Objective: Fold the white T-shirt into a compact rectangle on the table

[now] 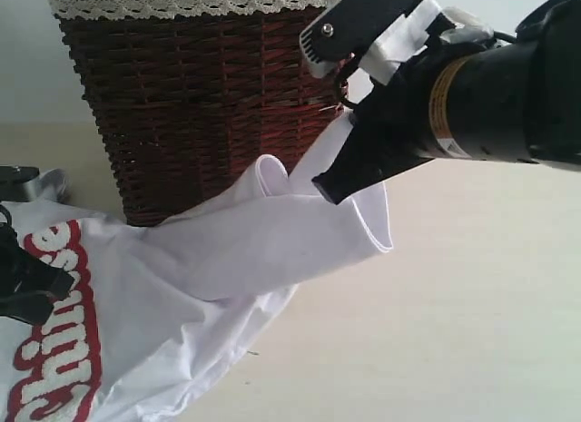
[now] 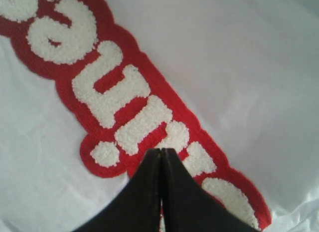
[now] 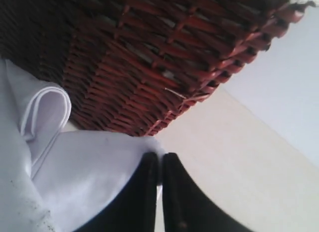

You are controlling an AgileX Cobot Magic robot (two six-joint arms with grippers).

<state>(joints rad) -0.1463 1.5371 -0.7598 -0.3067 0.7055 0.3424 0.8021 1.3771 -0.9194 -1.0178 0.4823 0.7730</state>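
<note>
The white T-shirt point(image 1: 227, 250) lies across the table point(image 1: 454, 313) at the lower left, its red-outlined letters point(image 1: 64, 349) facing up. My right gripper point(image 1: 329, 191) is shut on the edge of a sleeve and holds it up off the table in front of the basket. In the right wrist view its tips point(image 3: 160, 156) pinch white cloth point(image 3: 89, 167). My left gripper point(image 1: 50, 284) sits at the left edge, over the lettering. In the left wrist view it point(image 2: 162, 151) is shut just above the fuzzy letters point(image 2: 114, 92), with no cloth visible between its jaws.
A dark red wicker basket point(image 1: 200, 104) with white lace trim stands at the back, right behind the lifted sleeve, and fills much of the right wrist view point(image 3: 149, 57). A grey object point(image 1: 27, 181) lies at the far left. Bare table spreads to the right.
</note>
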